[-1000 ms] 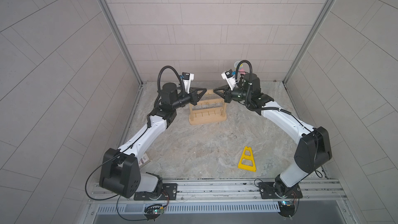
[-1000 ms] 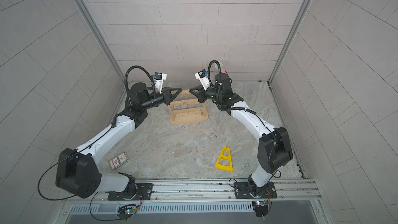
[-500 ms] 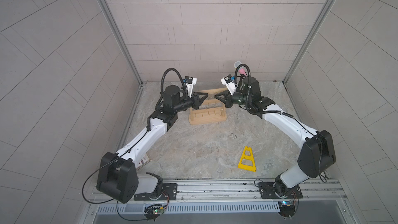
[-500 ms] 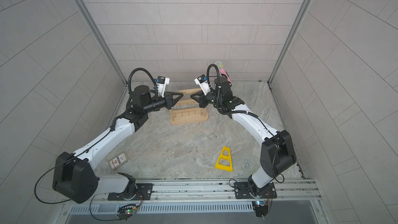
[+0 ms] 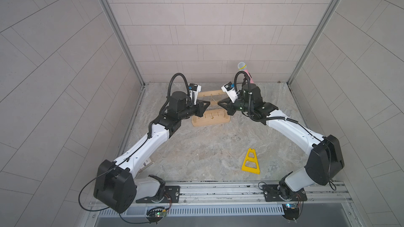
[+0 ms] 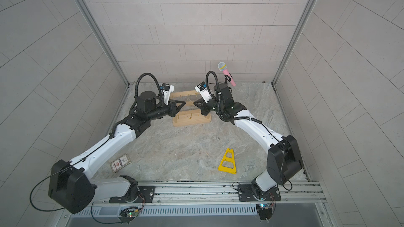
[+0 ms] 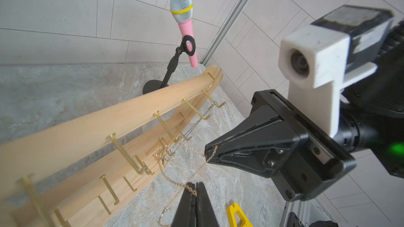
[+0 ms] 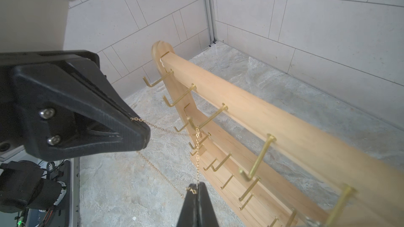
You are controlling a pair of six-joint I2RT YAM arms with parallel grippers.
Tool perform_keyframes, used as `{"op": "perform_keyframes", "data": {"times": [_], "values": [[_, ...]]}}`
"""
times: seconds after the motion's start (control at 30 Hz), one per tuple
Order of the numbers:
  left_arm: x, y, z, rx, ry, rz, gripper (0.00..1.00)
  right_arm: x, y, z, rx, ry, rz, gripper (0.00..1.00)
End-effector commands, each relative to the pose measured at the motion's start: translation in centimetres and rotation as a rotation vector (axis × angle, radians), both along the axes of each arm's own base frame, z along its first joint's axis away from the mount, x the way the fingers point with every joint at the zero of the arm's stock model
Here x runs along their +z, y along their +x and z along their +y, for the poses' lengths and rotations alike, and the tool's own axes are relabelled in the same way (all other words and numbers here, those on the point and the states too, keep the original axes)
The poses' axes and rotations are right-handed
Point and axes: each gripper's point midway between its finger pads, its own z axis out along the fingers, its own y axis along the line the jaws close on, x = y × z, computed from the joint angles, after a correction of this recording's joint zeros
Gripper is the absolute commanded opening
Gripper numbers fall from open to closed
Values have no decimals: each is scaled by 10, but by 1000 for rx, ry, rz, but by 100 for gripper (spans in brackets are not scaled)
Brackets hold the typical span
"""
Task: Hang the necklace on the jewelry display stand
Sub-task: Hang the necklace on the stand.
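The jewelry display stand (image 5: 209, 122) (image 6: 192, 121) is pale wood with gold hooks and stands at the back middle of the table. A thin gold necklace (image 8: 197, 149) (image 7: 172, 179) is draped over one hook of its top bar (image 8: 262, 116) (image 7: 109, 123). From that hook the chain runs to both grippers. My left gripper (image 5: 208, 104) (image 6: 184, 103) (image 7: 195, 185) (image 8: 144, 136) is shut on the chain. My right gripper (image 5: 218, 104) (image 6: 194, 104) (image 8: 197, 185) (image 7: 207, 151) is shut on it too. The two tips face each other, a short way apart, just in front of the stand's bars.
A pink microphone (image 5: 246, 73) (image 6: 227, 75) (image 7: 185, 29) on a black round-based stand rises behind my right arm. A flat yellow triangular frame (image 5: 251, 161) (image 6: 227, 161) lies front right. A card pack (image 6: 120, 163) lies front left by my left arm.
Both grippers have come down from the level of the top bar to just in front of the stand, still shut on the chain.
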Motion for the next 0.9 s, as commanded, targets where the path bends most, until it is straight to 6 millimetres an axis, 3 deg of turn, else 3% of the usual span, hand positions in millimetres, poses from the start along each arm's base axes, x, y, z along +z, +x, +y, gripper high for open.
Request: {"op": "perform_keyframes", "data": {"times": [0.0, 0.87], "values": [[-9, -1, 6, 40, 38, -1, 6, 0, -3, -2, -18, -40, -50, 3], [-34, 24, -3, 110, 47, 18, 6, -35, 3, 0, -56, -76, -53, 21]]}}
